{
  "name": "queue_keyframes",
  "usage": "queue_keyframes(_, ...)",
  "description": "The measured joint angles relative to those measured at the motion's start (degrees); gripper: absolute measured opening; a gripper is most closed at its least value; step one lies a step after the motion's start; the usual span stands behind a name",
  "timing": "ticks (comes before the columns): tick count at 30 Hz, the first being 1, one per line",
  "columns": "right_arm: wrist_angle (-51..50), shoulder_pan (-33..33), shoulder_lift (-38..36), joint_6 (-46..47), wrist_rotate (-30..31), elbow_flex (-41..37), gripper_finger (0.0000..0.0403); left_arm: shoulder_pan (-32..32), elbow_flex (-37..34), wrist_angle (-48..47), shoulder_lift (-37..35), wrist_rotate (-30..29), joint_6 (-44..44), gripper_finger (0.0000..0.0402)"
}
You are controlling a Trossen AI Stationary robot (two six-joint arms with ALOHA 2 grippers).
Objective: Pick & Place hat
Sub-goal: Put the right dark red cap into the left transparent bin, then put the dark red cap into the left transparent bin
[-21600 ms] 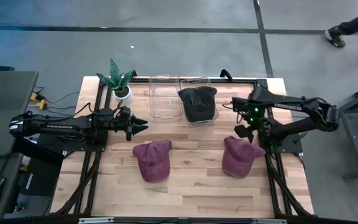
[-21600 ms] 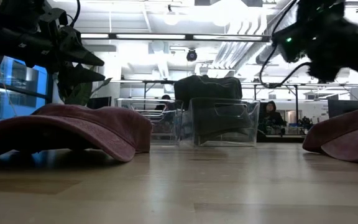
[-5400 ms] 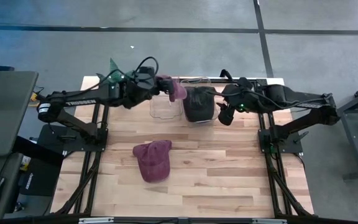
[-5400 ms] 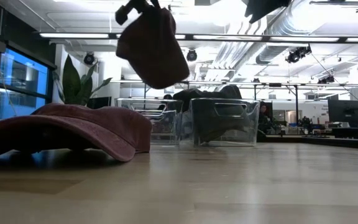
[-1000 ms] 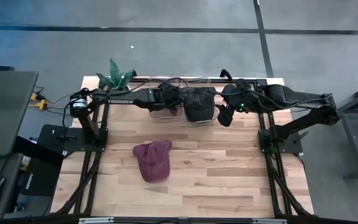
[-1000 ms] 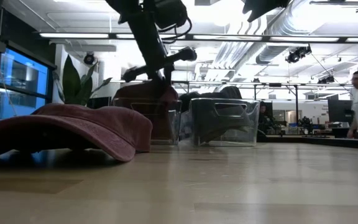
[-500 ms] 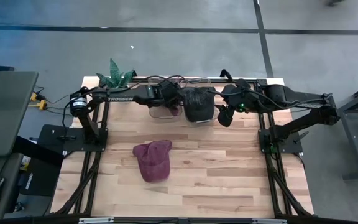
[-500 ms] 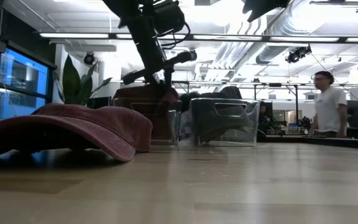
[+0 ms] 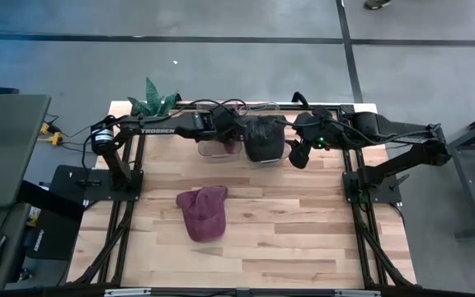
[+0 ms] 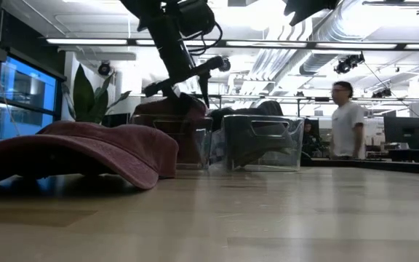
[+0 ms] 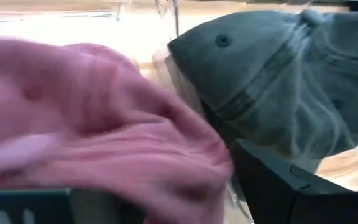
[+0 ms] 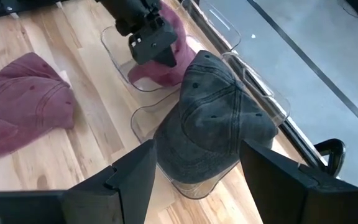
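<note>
Hat (image 12: 166,56), maroon, sits in the left bin (image 9: 213,150) at 12 o'clock; the left gripper (image 12: 149,42) reaches over it, its fingers' spread unclear. Right gripper (image 9: 295,154) hangs open beside the grey hat (image 12: 213,121).

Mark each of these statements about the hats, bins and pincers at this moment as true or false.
1. A dark grey hat sits in the right clear bin. True.
2. Two maroon hats lie loose on the table. False: only one maroon hat lies on the table; the other maroon hat is in the left clear bin.
3. The left pincer is over the left clear bin. True.
4. The right pincer grips the grey hat. False: it is open and holds nothing.
5. The plant stands at the table's right edge. False: it is at the far left corner.
</note>
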Motion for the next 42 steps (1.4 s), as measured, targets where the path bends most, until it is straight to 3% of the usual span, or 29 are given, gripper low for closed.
queue_keyframes(10,0.0,0.0,0.0,0.0,-0.4,0.0,0.0227,0.0,0.1,1.7,-3.2,-1.1,1.6,0.0209)
queue_keyframes(24,0.1,0.0,0.0,0.0,-0.3,0.0,0.0227,0.0,0.0,-5.5,-8.3,-0.3,1.9,0.0209)
queue_keyframes(42,0.1,0.0,0.0,-0.2,-0.6,0.0,0.0227,0.0,0.0,-8.8,-15.3,3.8,6.1,0.0209)
